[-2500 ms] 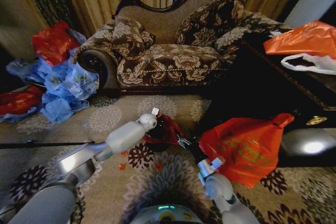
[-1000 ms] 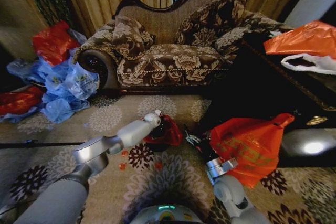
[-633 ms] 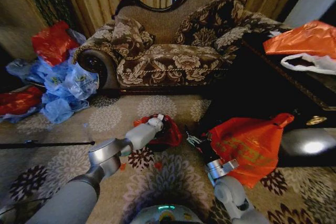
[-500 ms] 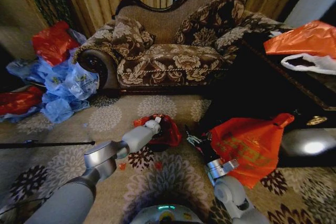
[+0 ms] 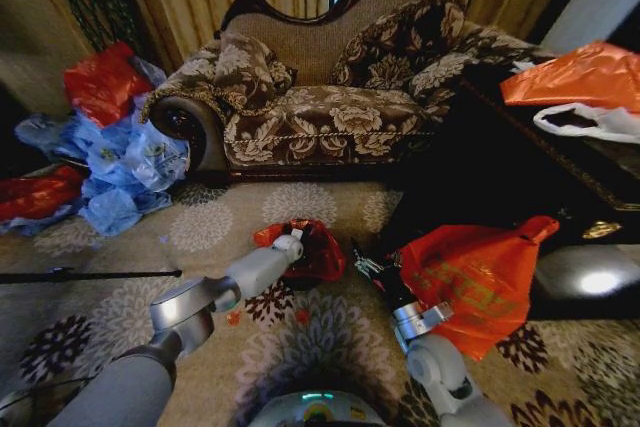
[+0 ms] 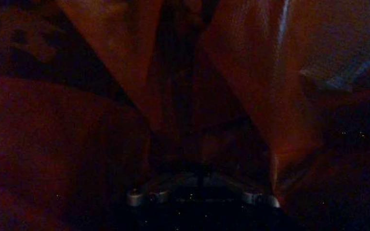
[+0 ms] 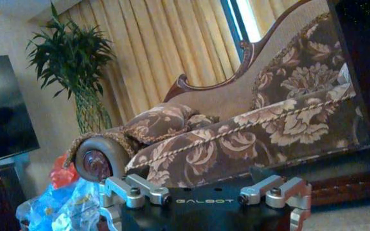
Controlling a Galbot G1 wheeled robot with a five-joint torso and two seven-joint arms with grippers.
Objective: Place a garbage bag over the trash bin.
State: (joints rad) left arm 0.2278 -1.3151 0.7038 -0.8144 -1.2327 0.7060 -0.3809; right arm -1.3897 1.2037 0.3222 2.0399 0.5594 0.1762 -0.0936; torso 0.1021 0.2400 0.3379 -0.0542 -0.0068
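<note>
- Now left pincer (image 5: 296, 241) is buried in the garbage bag (image 5: 312, 247) on the carpet (image 5: 200, 227) before the sofa (image 5: 320, 97); its fingers are pinched shut.
- Bag folds surround it in the left wrist view.
- Right pincer (image 5: 365, 265) sits just beside the bag, fingers spread, next to a printed orange bundle (image 5: 475, 272).

The trash bin is pretty much swallowed by the garbage bag (image 5: 312, 249). The left gripper's (image 5: 296, 244) fingertips are buried in plastic, and they are shut.
</note>
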